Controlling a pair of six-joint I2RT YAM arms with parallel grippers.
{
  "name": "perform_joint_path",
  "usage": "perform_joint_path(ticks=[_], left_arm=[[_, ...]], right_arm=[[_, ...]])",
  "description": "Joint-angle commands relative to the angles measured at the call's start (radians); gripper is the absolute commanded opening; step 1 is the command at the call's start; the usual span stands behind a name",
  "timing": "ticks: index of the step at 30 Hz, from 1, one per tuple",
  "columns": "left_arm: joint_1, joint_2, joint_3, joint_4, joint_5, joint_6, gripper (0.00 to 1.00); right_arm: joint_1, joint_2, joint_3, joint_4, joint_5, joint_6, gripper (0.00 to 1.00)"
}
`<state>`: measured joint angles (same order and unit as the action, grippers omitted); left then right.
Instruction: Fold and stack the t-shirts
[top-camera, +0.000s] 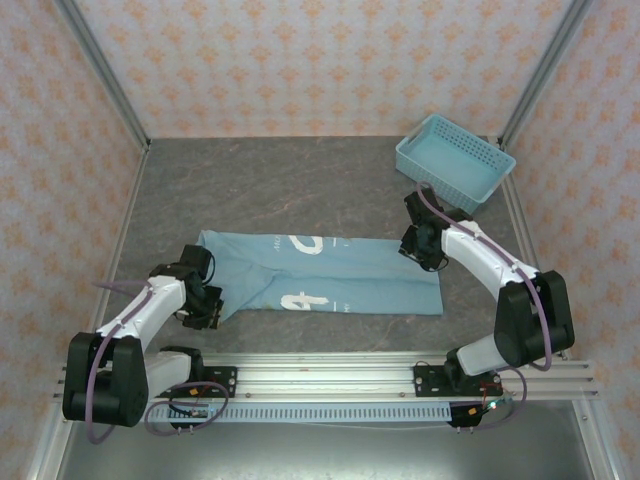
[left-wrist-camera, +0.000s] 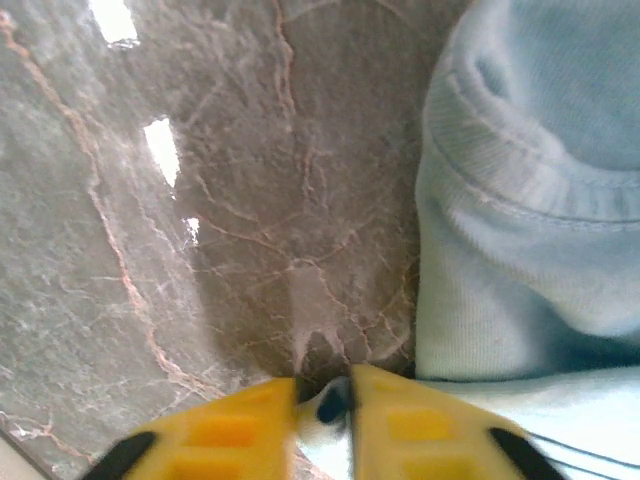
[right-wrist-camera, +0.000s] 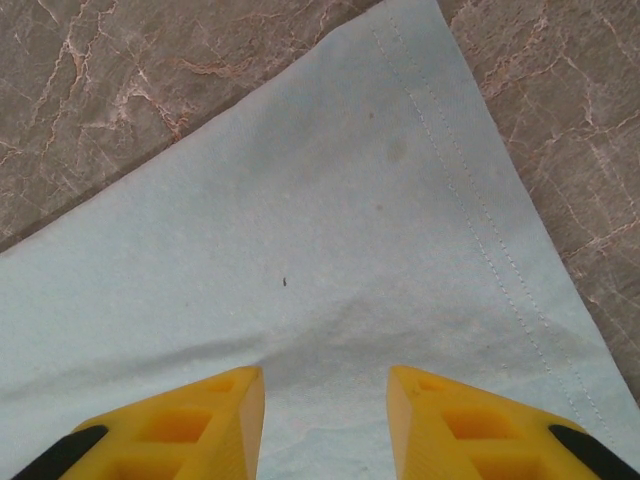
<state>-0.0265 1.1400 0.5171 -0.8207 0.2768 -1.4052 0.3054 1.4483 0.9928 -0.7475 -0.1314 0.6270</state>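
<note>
Clamping left jaws pinch t-shirt (top-camera: 370, 278); right jaws spread.

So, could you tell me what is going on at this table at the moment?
Two robot arms are working on a light teal t-shirt that lies as a long strip, apparently folded lengthwise, on the marble-look table. The left pincer is pinched shut on cloth at the collar end. The right pincer is open over the hemmed corner at the other end. A light-blue plastic basket sits at the far right, apart from the shirt.
</note>
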Motion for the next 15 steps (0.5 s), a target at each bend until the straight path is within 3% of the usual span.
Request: perform_joint_path(ticks=[1,3,15], left_arm=[[-0.004,-0.005,0.01,-0.03,-0.052,0.007,0.07],[-0.004,-0.02,0.035,-0.056,-0.082,0.02,0.0],[-0.004,0.058,0.293,-0.189,-0.245,0.257,0.0]], right_arm=[[0.007,-0.024,-0.009,-0.016,0.013,0.012,0.37],[0.007,-0.027,-0.011,-0.016,0.015,0.011,0.37],[0.007,-0.026,-0.017,-0.009,0.012,0.013,0.36]])
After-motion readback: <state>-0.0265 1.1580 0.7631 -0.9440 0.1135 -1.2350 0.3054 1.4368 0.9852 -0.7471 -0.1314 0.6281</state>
